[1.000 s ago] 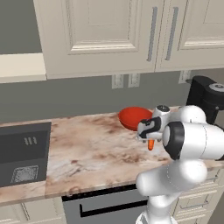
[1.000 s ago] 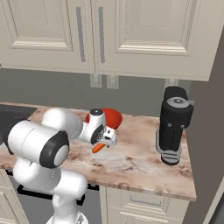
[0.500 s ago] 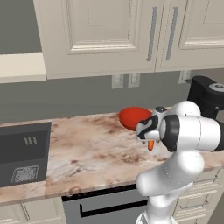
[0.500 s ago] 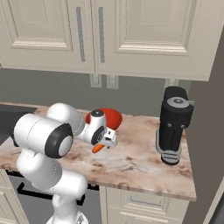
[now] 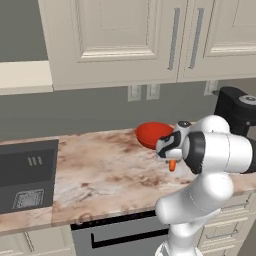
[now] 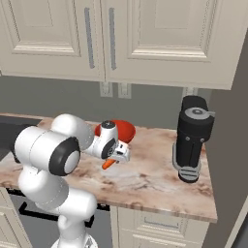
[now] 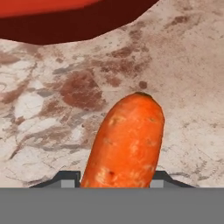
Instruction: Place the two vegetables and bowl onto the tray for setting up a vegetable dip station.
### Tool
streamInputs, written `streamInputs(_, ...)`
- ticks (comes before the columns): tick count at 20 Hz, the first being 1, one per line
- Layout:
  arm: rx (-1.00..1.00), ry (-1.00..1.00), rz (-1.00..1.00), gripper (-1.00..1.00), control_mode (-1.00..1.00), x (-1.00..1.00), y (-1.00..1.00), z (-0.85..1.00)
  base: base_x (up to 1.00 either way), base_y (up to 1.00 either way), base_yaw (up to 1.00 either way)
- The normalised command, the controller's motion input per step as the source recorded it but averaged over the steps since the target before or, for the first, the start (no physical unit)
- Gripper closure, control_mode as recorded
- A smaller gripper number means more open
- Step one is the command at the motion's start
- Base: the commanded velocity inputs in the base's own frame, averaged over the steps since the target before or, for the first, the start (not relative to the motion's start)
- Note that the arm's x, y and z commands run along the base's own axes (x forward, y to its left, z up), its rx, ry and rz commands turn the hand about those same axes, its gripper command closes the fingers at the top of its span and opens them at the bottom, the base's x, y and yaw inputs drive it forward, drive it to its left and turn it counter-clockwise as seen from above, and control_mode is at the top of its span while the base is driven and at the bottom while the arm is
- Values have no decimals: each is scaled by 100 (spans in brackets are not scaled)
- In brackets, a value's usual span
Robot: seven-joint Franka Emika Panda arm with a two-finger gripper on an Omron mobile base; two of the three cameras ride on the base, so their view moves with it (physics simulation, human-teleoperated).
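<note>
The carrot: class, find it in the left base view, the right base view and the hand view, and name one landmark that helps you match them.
Left base view: the carrot pokes out below the gripper, right of centre.
Right base view: it slants down-left under the gripper, left of centre.
Hand view: it rises large from the bottom centre.
Shared landmark: the red bowl just beyond it.

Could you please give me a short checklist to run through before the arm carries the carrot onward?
1. Carrot sits between the gripper fingers: ok.
2. Carrot hangs clear of the counter: not yet, as the right base view suggests.
3. Red bowl is apart from the carrot, just behind it: ok.
4. Black appliance stands well off to the side of the hand: ok.
5. Location of the tray as the drop target: cannot tell.
6. Firmness of the grip on the carrot: cannot tell.
</note>
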Motion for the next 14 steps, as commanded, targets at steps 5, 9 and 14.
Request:
streamInputs(5,0,-1,0,100,-100,-10,-6,33,0,0,0)
streamInputs(9,0,0,0,100,-100,-36,-2,34,0,0,0)
streamInputs(14,0,0,0,100,-100,-24,0,38,0,0,0)
